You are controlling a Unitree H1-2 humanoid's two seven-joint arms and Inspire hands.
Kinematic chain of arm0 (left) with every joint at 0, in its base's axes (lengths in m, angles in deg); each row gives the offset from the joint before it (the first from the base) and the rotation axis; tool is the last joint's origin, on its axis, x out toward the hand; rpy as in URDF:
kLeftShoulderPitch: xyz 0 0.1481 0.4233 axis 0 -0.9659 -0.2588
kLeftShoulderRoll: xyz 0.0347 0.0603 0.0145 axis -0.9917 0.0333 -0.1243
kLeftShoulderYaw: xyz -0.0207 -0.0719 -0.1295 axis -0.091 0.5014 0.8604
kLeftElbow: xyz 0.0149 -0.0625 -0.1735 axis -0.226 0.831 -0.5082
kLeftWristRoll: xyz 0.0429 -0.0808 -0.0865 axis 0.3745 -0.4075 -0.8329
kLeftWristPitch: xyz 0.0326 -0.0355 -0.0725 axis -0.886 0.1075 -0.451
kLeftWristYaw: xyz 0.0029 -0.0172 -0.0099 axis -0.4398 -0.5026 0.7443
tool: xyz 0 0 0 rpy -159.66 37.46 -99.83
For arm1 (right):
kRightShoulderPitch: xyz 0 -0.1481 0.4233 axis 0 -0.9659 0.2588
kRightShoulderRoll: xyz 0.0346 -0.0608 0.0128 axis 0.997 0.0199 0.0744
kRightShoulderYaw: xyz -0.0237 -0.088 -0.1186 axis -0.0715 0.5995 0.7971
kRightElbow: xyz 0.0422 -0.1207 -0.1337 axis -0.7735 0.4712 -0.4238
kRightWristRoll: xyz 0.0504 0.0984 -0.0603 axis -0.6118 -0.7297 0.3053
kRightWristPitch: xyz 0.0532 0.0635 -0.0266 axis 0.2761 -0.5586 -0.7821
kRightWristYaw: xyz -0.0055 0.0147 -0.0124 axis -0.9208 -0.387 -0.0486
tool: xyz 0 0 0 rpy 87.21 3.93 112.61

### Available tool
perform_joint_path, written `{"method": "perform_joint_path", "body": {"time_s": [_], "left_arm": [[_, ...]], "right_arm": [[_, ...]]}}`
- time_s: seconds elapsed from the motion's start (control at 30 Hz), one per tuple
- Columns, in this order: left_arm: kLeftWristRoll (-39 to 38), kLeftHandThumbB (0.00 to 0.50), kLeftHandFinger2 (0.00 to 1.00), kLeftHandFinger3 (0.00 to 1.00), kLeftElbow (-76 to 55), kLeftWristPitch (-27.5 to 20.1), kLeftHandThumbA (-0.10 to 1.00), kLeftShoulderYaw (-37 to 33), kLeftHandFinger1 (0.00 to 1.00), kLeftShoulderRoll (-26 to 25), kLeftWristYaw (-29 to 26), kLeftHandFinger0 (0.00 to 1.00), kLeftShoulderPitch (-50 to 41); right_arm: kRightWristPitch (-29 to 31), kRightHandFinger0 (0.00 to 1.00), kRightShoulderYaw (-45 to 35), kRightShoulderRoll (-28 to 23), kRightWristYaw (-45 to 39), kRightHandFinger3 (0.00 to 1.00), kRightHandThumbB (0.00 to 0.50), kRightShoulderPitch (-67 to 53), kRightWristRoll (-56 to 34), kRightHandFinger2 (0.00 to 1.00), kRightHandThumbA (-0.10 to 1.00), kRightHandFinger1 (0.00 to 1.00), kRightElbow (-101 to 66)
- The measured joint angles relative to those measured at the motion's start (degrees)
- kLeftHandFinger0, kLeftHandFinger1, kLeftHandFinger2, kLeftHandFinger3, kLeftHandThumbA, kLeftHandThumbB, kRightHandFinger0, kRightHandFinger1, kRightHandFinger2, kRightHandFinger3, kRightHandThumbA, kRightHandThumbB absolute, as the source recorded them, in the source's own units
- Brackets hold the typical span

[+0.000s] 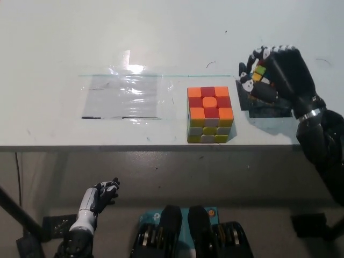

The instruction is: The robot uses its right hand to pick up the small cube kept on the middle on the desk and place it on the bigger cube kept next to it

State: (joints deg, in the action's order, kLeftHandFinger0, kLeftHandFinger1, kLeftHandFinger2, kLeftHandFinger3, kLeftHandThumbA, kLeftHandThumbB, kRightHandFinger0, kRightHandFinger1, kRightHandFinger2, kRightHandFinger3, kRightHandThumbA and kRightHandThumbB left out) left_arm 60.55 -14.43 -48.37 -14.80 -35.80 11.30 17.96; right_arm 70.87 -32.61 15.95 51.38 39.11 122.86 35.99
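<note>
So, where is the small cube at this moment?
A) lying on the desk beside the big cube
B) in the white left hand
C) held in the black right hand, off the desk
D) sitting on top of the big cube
C: the right hand is closed around the small cube, raised to the right of the big cube, whose top is bare.

Small cube (259, 73) right of bigger cube (209, 114)

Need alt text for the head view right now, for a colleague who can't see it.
The black right hand holds the small cube above the desk, right of the bigger cube. The white left hand rests below the desk edge.
</note>
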Motion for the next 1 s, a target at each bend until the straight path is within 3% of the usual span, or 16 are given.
{"method": "perform_joint_path", "body": {"time_s": [0.03, 0.1, 0.17, 0.2, 0.23, 0.3, 0.33, 0.37, 0.47, 0.53, 0.67, 0.73, 0.83, 0.9, 0.93, 1.0], "left_arm": [[0.0, 0.096, 0.83, 0.73, 0.0, 0.0, 0.64, 0.0, 0.80, 0.0, 0.0, 0.85, 0.0], [0.0, 0.079, 0.67, 0.57, 0.0, 0.0, 0.61, 0.0, 0.69, 0.1, 0.0, 0.76, -0.1], [0.0, 0.099, 0.73, 0.62, 0.2, -0.2, 0.64, 0.0, 0.74, 0.1, 0.0, 0.79, -0.1], [0.0, 0.067, 0.63, 0.55, 0.4, -0.2, 0.63, 0.0, 0.66, 0.1, 0.0, 0.71, -0.1], [0.0, 0.080, 0.58, 0.51, 0.5, -0.2, 0.61, 0.0, 0.60, 0.1, 0.0, 0.66, -0.2], [0.0, 0.064, 0.54, 0.46, 0.8, -0.5, 0.57, 0.0, 0.56, 0.1, 0.0, 0.61, -0.2], [-0.1, 0.087, 0.65, 0.54, 0.9, -0.6, 0.61, 0.1, 0.66, 0.1, 0.0, 0.70, -0.2], [-0.1, 0.093, 0.70, 0.57, 1.2, -1.0, 0.63, 0.1, 0.70, 0.1, 0.0, 0.74, -0.2], [0.0, 0.090, 0.69, 0.58, 1.3, -1.1, 0.63, 0.1, 0.69, 0.2, 0.0, 0.75, -0.5], [0.0, 0.110, 0.70, 0.59, 1.3, -1.0, 0.64, 0.0, 0.69, 0.1, 0.0, 0.74, -0.5], [0.1, 0.103, 0.79, 0.65, 1.2, -1.0, 0.65, -0.1, 0.80, 0.2, 0.0, 0.86, -0.6], [0.1, 0.106, 0.75, 0.63, 1.2, -1.0, 0.63, -0.1, 0.75, 0.2, 0.0, 0.81, -0.6], [0.0, 0.135, 0.77, 0.68, 1.2, -1.0, 0.67, 0.0, 0.76, 0.2, 0.0, 0.82, -0.6], [0.0, 0.125, 0.73, 0.64, 1.2, -1.0, 0.67, 0.0, 0.75, 0.2, 0.0, 0.82, -0.6], [0.0, 0.111, 0.67, 0.57, 1.2, -1.0, 0.63, 0.0, 0.69, 0.2, 0.0, 0.76, -0.6], [0.0, 0.116, 0.65, 0.53, 1.3, -1.1, 0.64, 0.0, 0.70, 0.2, 0.0, 0.78, -0.6]], "right_arm": [[0.0, 0.00, 0.0, 0.1, -0.2, 0.35, 0.250, 0.3, 0.0, 0.44, -0.10, 0.04, -0.8], [-0.1, 0.00, 0.0, 0.4, -0.9, 0.34, 0.251, 0.6, 0.0, 0.43, -0.10, 0.03, -2.4], [-0.2, 0.00, 0.0, 1.1, -1.8, 0.36, 0.229, 0.8, 0.0, 0.44, -0.10, 0.04, -4.3], [-0.2, 0.00, 0.0, 1.5, -2.2, 0.38, 0.231, 0.8, 0.0, 0.45, -0.10, 0.04, -5.2], [-0.3, 0.00, 0.0, 1.7, -2.6, 0.38, 0.233, 0.8, -0.1, 0.45, -0.10, 0.05, -5.6], [-0.4, 0.00, 0.1, 2.9, -3.8, 0.38, 0.242, 0.8, -0.1, 0.46, -0.10, 0.05, -7.9], [-0.3, 0.00, 0.1, 3.0, -3.9, 0.38, 0.240, 0.8, -0.1, 0.47, -0.10, 0.06, -8.0], [-0.3, 0.00, 0.2, 3.8, -4.4, 0.38, 0.240, 0.9, -0.1, 0.48, -0.10, 0.07, -8.6], [-0.4, 0.00, 0.3, 5.1, -5.3, 0.40, 0.307, 1.0, -0.1, 0.46, -0.10, 0.06, -9.3], [-0.4, 0.00, 0.5, 5.8, -6.0, 0.40, 0.300, 1.0, 0.0, 0.46, -0.10, 0.06, -9.5], [-0.4, 0.00, 0.8, 7.1, -6.7, 0.42, 0.281, 0.9, 0.1, 0.45, -0.10, 0.04, -9.5], [-0.4, 0.00, 1.0, 7.5, -7.0, 0.42, 0.286, 0.9, 0.1, 0.44, -0.10, 0.04, -9.2], [-0.3, 0.00, 1.1, 7.7, -7.1, 0.39, 0.263, 0.9, 0.3, 0.40, -0.10, 0.00, -8.5], [-0.1, 0.00, 1.1, 7.6, -7.1, 0.38, 0.262, 0.9, 0.5, 0.40, -0.10, 0.00, -7.7], [-0.1, 0.00, 1.1, 7.6, -7.1, 0.39, 0.273, 0.9, 0.7, 0.41, -0.10, 0.00, -7.2], [0.1, 0.00, 1.1, 7.4, -7.1, 0.42, 0.267, 0.8, 0.9, 0.47, -0.10, 0.01, -6.4]]}}
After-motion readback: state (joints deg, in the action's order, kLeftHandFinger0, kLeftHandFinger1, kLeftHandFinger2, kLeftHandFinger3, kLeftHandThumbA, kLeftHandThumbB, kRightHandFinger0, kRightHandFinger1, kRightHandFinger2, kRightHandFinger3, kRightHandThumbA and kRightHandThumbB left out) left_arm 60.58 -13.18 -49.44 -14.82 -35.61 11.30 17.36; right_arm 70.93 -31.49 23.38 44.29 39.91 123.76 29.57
